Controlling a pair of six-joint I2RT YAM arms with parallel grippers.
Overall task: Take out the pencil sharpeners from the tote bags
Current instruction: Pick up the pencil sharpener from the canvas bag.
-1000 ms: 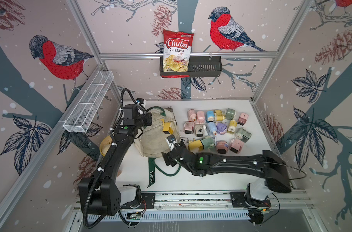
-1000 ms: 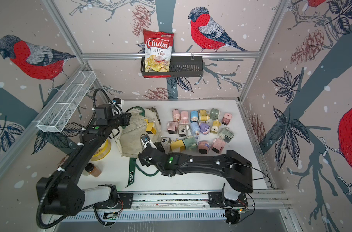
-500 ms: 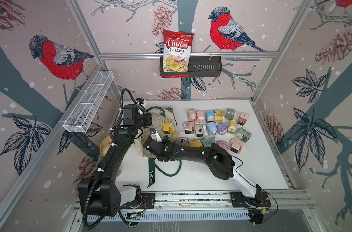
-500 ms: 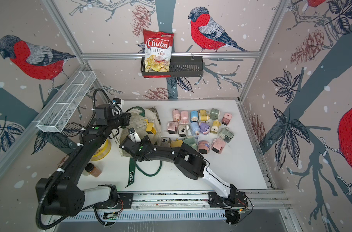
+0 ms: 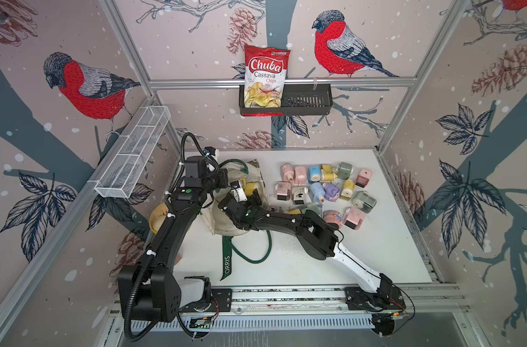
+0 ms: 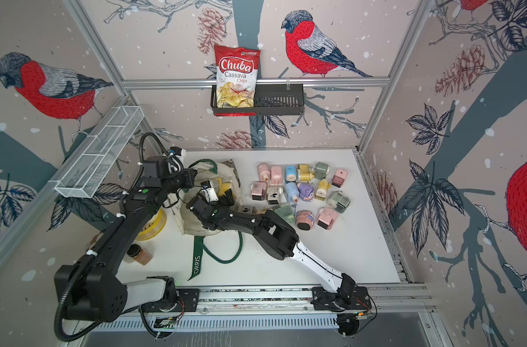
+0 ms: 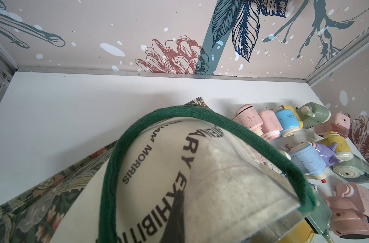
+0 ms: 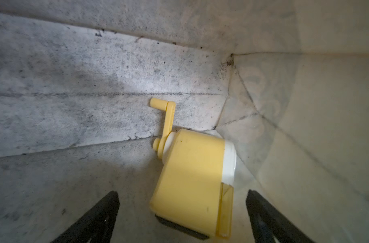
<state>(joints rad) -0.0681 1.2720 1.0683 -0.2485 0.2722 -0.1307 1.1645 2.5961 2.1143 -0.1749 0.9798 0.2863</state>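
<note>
L arm elbow-up, extended fwd, left gripper [image 5: 224, 180] clamped tight. R arm stretched low across, right gripper [image 8: 182, 191] spread wide.

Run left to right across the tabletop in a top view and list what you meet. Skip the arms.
yellow bowl → tote bag → pencil sharpeners lying in a loose group on the table. The small brown jar is left out, since it overlaps the bowl in this order.

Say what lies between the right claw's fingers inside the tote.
A yellow pencil sharpener, on the tote's smudged lining, touched by neither finger of the right claw; right wrist view shows it.
</note>
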